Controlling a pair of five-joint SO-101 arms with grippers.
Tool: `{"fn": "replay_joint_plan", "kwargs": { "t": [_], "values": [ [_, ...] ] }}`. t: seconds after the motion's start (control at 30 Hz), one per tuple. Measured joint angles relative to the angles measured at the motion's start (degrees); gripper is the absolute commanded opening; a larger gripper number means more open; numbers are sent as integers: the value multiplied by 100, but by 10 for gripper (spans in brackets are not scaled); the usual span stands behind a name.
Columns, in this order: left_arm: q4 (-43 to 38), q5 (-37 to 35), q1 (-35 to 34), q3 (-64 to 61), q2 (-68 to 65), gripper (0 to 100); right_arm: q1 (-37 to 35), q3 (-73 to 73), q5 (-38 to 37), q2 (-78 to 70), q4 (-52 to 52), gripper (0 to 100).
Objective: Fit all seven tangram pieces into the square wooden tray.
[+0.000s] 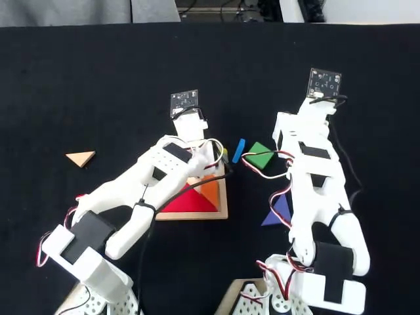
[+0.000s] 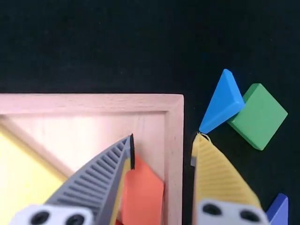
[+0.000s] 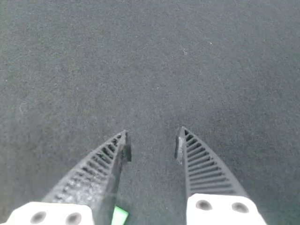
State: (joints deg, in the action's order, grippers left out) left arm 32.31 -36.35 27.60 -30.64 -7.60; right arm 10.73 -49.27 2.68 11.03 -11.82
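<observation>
Seven pieces can be counted across the views: three in the square wooden tray (image 1: pixel 197 214) and four on the black worktop (image 1: pixel 98 79) around it.

The high view shows the red triangle (image 1: pixel 187 200) and the orange piece (image 1: pixel 209 187) inside the tray, with the left arm (image 1: pixel 131 197) lying across the rest. The left wrist view adds a yellow piece (image 2: pixel 23 173) in the tray beside bare wood.

The high view also takes in the tan triangle (image 1: pixel 81 158), well apart from the tray toward the picture's left edge. The dark blue triangle (image 1: pixel 279 211) lies near the tray's side that faces the right arm (image 1: pixel 318 190), partly under that arm.

Off the tray's far corner, the blue triangle (image 2: pixel 222 101) and the green square (image 2: pixel 258 115) lie close together.

The left tool (image 2: pixel 164 138) is spread and straddles the tray's rim. Its grey finger (image 2: pixel 103 178) is inside, above the orange piece, and its yellow finger (image 2: pixel 220 183) is outside, its tip just beside the blue triangle. Whether the grey finger touches the orange piece cannot be told.

The right tool (image 3: pixel 152 136) is spread with nothing between its fingers, over bare worktop away from the tray. A sliver of green shows at the edge of its wrist view.
</observation>
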Motion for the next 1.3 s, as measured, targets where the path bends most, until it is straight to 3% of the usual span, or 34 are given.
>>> {"fn": "replay_joint_plan", "kwargs": {
  "t": [0.5, 0.83, 1.3],
  "values": [
    [0, 0, -9, 229, -492, 213, 0, 0, 0, 0, 0, 167],
    [1143, -26, 229, 659, -519, 211, 0, 0, 0, 0, 0, 167],
    [1846, -44, 563, 774, -510, 213, 0, 0, 0, 0, 0, 167]
  ]
}}
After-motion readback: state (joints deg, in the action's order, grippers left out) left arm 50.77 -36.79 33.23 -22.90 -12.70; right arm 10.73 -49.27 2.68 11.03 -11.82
